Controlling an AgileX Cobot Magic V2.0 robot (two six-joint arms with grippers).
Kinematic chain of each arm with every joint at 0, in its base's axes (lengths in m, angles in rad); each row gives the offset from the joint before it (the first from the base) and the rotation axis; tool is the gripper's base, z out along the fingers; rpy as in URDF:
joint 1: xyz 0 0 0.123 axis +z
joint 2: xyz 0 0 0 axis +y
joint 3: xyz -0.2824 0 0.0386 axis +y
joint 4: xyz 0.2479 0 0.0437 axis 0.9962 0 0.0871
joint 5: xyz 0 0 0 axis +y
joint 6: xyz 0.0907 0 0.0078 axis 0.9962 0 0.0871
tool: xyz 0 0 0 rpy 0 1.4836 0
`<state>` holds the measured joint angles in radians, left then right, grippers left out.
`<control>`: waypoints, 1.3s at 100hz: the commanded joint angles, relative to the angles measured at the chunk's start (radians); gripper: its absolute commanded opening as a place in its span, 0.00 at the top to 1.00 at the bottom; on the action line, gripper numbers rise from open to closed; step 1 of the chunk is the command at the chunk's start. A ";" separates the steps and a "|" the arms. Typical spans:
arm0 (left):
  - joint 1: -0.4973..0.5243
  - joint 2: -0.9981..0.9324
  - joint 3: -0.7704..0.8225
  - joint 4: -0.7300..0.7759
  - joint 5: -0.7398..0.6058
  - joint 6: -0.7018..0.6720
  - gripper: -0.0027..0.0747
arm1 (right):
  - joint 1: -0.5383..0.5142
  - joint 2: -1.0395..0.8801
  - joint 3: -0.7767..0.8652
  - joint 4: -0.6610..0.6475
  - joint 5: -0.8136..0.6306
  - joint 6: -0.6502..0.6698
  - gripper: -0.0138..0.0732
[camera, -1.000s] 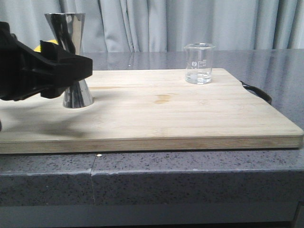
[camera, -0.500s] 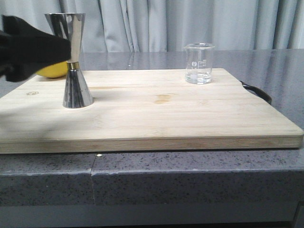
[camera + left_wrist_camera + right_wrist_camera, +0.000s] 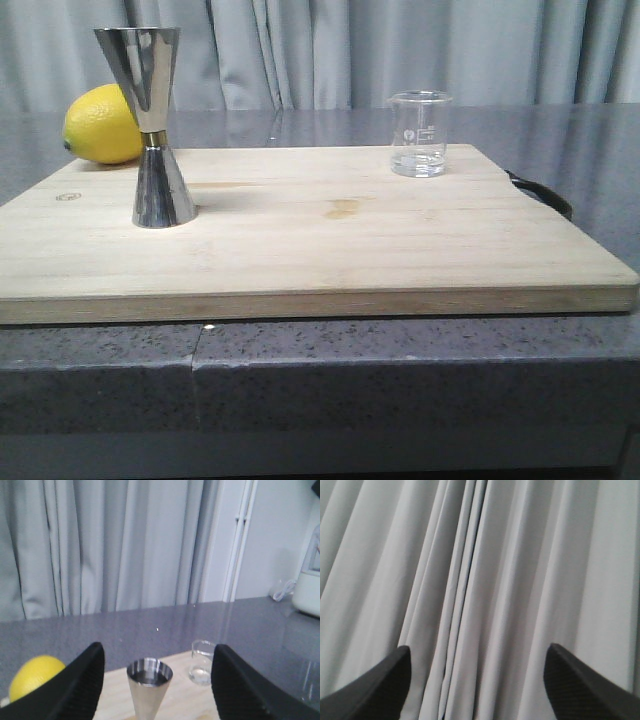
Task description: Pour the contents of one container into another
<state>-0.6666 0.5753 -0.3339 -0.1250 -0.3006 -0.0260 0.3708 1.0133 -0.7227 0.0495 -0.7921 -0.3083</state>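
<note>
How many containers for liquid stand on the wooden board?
2: the steel jigger stands near the board's left end, and the glass beaker near its far right edge. None appears hidden.

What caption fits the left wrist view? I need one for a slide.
Open left gripper looks past a steel jigger toward a glass beaker and lemon.

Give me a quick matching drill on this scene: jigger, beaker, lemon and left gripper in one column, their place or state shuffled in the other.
Things:
1. steel jigger
2. glass beaker
3. lemon
4. left gripper

Place or state:
A. on the board, at its far left corner
B. upright on the board's left side
C. jaws wide apart, holding nothing
D. upright near the board's far right edge

Pairs: 1-B, 2-D, 3-A, 4-C
</note>
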 commanded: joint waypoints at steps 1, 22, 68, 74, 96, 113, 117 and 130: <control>0.025 -0.078 -0.072 -0.005 0.019 0.046 0.44 | -0.001 -0.099 -0.072 0.077 0.107 -0.049 0.27; 0.123 -0.208 -0.214 0.006 0.271 0.153 0.47 | -0.001 -0.324 -0.102 0.058 0.460 -0.178 0.31; 0.275 -0.377 -0.286 0.159 0.601 0.149 0.83 | -0.043 -0.728 -0.095 0.008 1.175 -0.233 0.63; 0.275 -0.383 -0.286 0.159 0.628 0.149 0.92 | -0.072 -0.744 -0.094 -0.050 1.258 -0.195 0.71; 0.275 -0.383 -0.256 0.163 0.621 0.087 0.99 | -0.145 -0.746 -0.051 -0.191 1.351 -0.095 0.90; 0.275 -0.383 -0.162 0.181 0.548 0.064 0.99 | -0.149 -0.756 0.019 -0.193 1.349 -0.058 0.90; 0.275 -0.383 -0.136 0.181 0.516 0.064 0.99 | -0.149 -0.767 0.037 -0.193 1.341 -0.057 0.90; 0.275 -0.383 -0.070 0.178 0.406 0.064 0.99 | -0.149 -0.853 0.100 -0.193 1.198 -0.056 0.90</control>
<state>-0.3975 0.1800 -0.4100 0.0513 0.2661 0.0520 0.2247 0.2018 -0.6315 -0.1247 0.5906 -0.3721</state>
